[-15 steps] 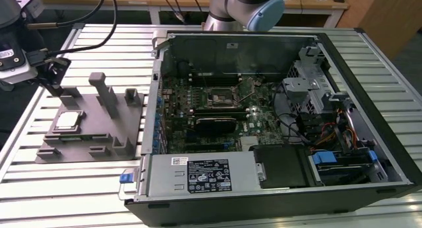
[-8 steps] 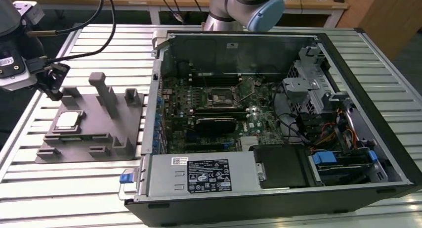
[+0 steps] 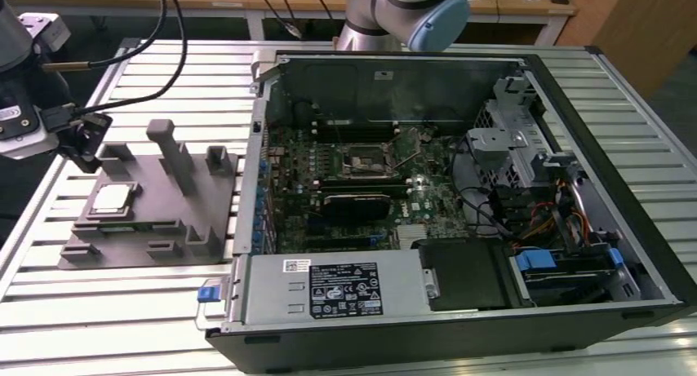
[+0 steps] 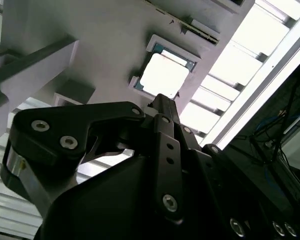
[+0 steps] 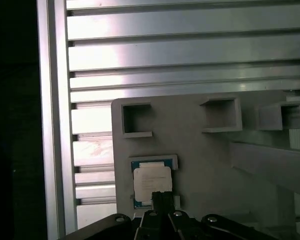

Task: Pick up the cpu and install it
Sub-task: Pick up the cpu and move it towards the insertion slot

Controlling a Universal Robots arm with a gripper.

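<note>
- The gripper (image 4: 162,102) sits closest to the lens in both wrist views. Its black housing with bolt heads occupies the foreground. Its fingers are together.
- The cpu (image 4: 165,74) lies directly beyond the gripper tip in the second wrist view, with its pale metal top facing up. In the first wrist view we see the same chip (image 5: 152,181) lying flat in a shallow recess, its darker rim visible around the metal top.
- In the exterior view the gripper (image 3: 85,152) hangs at the exterior view's left, just above the cpu (image 3: 113,198) and apart from it. Nothing is held.
- The cpu rests on the grey tray (image 3: 130,245), which carries several upright posts and stands in the left half of the exterior view.
- The tray sits on a slatted metal table (image 3: 109,311).
- The open computer case (image 3: 642,229) fills the centre and the exterior view's right, well apart from the cpu.
- Inside the case we see the motherboard (image 3: 326,164) with its socket (image 3: 370,157) near mid-frame.
- The power supply (image 3: 326,288) lies along the lower edge of the case.
</note>
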